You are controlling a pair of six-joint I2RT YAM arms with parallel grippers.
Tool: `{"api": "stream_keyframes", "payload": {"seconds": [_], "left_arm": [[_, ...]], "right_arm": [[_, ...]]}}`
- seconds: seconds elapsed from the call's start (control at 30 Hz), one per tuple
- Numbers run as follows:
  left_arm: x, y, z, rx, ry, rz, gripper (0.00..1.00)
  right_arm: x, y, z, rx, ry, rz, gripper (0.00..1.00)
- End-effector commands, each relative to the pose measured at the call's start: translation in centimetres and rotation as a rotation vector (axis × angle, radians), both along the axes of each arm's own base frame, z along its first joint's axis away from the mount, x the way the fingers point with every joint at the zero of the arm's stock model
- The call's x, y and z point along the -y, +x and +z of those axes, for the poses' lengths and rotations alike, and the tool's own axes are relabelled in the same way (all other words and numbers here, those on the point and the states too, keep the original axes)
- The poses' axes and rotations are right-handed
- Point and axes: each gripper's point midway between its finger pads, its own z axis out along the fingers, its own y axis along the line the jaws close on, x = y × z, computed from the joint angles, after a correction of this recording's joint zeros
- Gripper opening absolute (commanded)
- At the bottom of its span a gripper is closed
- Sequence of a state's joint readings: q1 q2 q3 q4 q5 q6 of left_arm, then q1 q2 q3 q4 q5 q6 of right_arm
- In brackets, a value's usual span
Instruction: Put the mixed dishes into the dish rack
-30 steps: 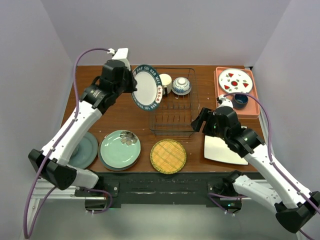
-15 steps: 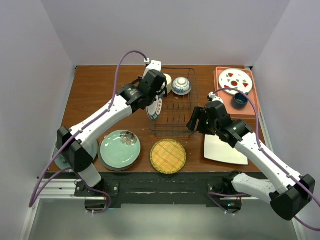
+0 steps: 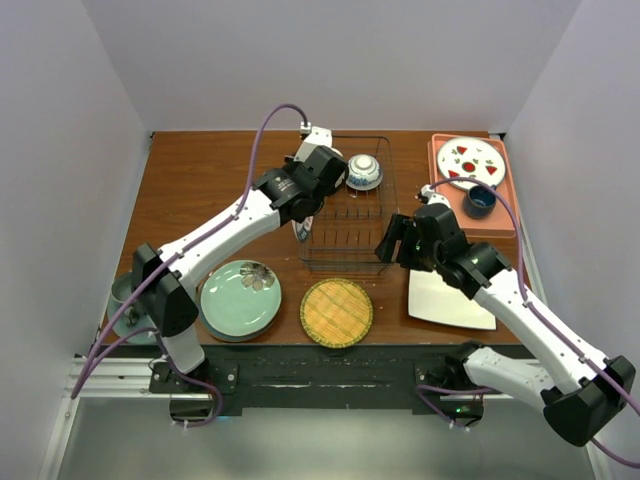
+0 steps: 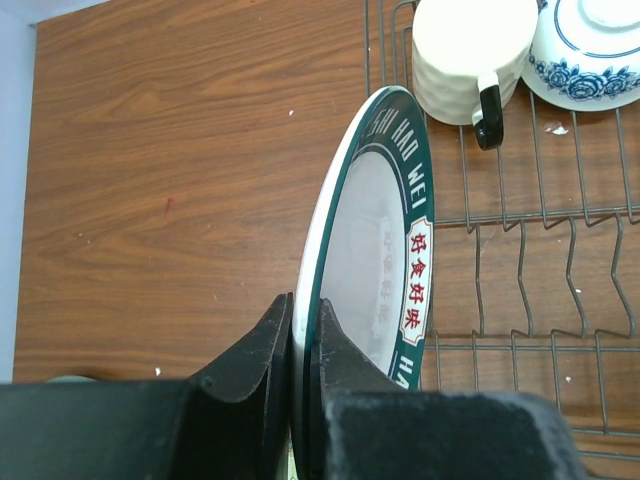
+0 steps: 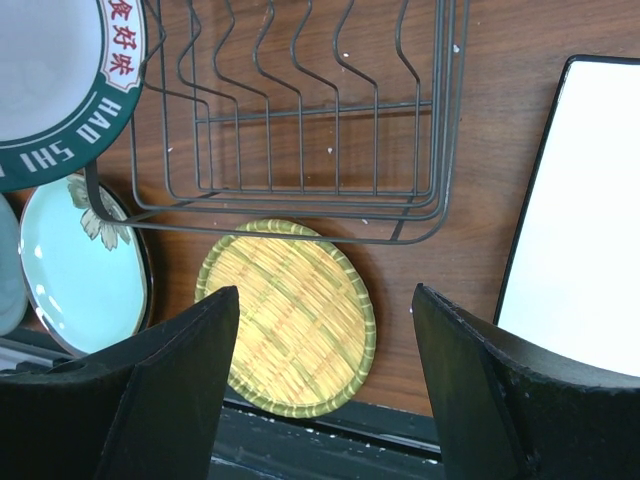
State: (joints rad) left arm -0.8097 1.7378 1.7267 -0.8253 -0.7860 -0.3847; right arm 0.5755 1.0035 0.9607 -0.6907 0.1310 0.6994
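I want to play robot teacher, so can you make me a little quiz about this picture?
1. True or false: the cream mug lies inside the dish rack.
2. The left fingers pinch the white plate with dark patterned rim. How is it held? A: lying flat. B: standing on edge. C: upside down.
3. Fill in: the right fingers are ____ and hold nothing.
Key: 1 true; 2 B; 3 open.
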Motion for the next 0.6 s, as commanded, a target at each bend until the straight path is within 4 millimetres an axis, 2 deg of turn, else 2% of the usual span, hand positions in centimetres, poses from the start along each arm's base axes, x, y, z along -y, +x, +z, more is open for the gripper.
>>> {"api": "stream_keyframes", "payload": {"seconds": [0.0, 0.17, 0.37, 0.57], "left_arm": [[1.6, 1.0, 3.1, 0.099, -0.119, 0.056, 0.0], [2.2, 0.9, 2.2, 0.081, -0.109, 0.085, 0.0], [2.1, 0.8, 3.9, 0.118, -0.135, 0.112, 0.0], [2.2, 0.6, 3.7, 0.11, -0.15, 0.115, 0.0]], "right_arm": [[0.2, -0.3, 1.1, 0.024, 0.029, -0.009, 0.74], [0.6, -0.8, 0.7, 0.017, 0.028, -0.019, 0.74], [1.0, -1.2, 0.6, 0.02, 0.027, -0.027, 0.74], [1.2, -1.4, 0.5, 0.02, 0.028, -0.03, 0.74]]}}
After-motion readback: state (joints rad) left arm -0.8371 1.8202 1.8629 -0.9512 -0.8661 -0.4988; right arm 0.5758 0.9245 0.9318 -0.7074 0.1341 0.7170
